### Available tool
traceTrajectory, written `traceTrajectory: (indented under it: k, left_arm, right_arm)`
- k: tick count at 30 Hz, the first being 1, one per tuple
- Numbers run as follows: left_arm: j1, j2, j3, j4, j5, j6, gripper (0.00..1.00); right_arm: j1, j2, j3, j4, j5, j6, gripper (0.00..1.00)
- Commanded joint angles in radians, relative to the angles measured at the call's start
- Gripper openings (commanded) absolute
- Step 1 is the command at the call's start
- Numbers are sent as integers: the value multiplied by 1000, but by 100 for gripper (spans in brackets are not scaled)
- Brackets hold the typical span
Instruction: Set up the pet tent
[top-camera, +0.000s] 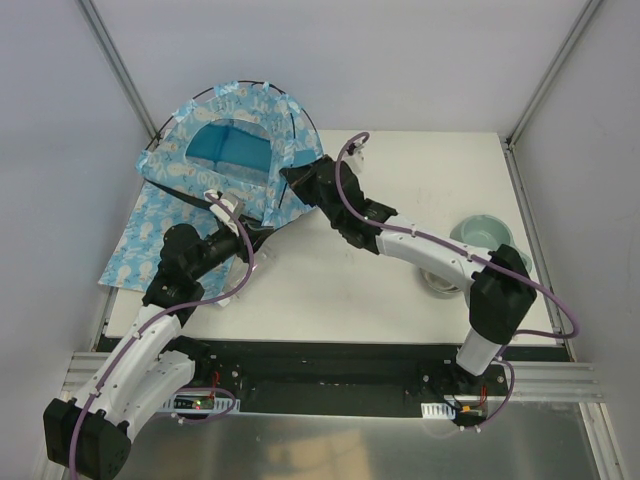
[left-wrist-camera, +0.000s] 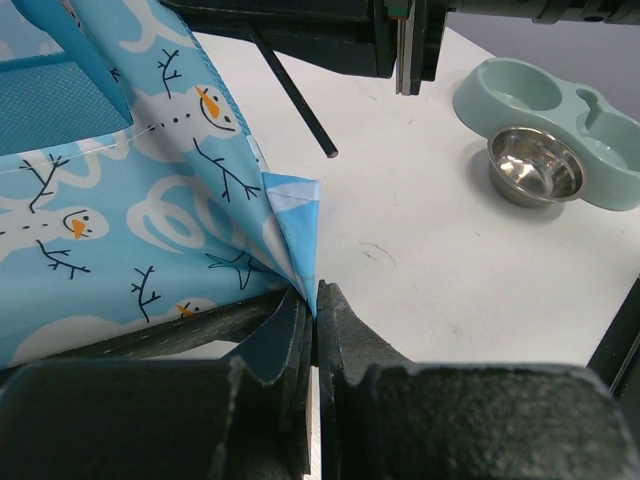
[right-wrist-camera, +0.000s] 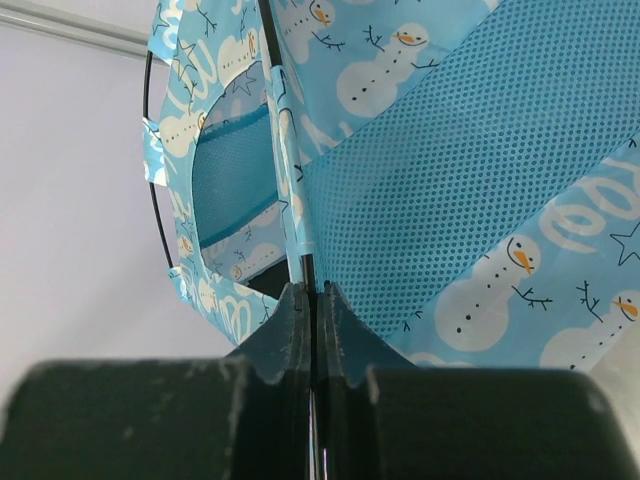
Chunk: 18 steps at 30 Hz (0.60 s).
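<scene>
The pet tent (top-camera: 235, 130) stands at the far-left part of the white table (top-camera: 400, 190), its near edge lying over a flat rectangular mat (top-camera: 150, 235) of the same snowman print. It is a small dome of thin, smooth light-blue fabric printed with pale snowmen, stars and swirls, held in shape by thin black poles (right-wrist-camera: 149, 160) that curve along its rim. Its arched doorway tips up toward the overhead camera and shows a darker turquoise lining. From the right wrist, a panel of fine turquoise mesh with small round holes is set into the printed cloth. The left gripper (left-wrist-camera: 315, 300) is clenched on a folded corner of the tent's fabric at its near edge, the cloth pinched between 2 dark, ridged fingers. The right gripper (right-wrist-camera: 315, 295) is clamped on the tent's right side, its 2 fingers pressed together on a thin black pole. On the table's right side, well apart from the tent, sits a pale green feeder (left-wrist-camera: 560, 85) of smooth moulded shape with 2 wells, and a round, shiny steel bowl (left-wrist-camera: 535, 165) just beside it.
</scene>
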Motion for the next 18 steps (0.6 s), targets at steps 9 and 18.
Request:
traceTrajectory:
  k: [9,18]
  left_arm:
    - [-28,-14,-18,-113,265,-41,0]
    - [-28,-3,-12,-113,276,-41,0]
  right_arm:
    - [-42,66,108,-43,384,61,0]
    - [-27,85,133,-63,412,33,0]
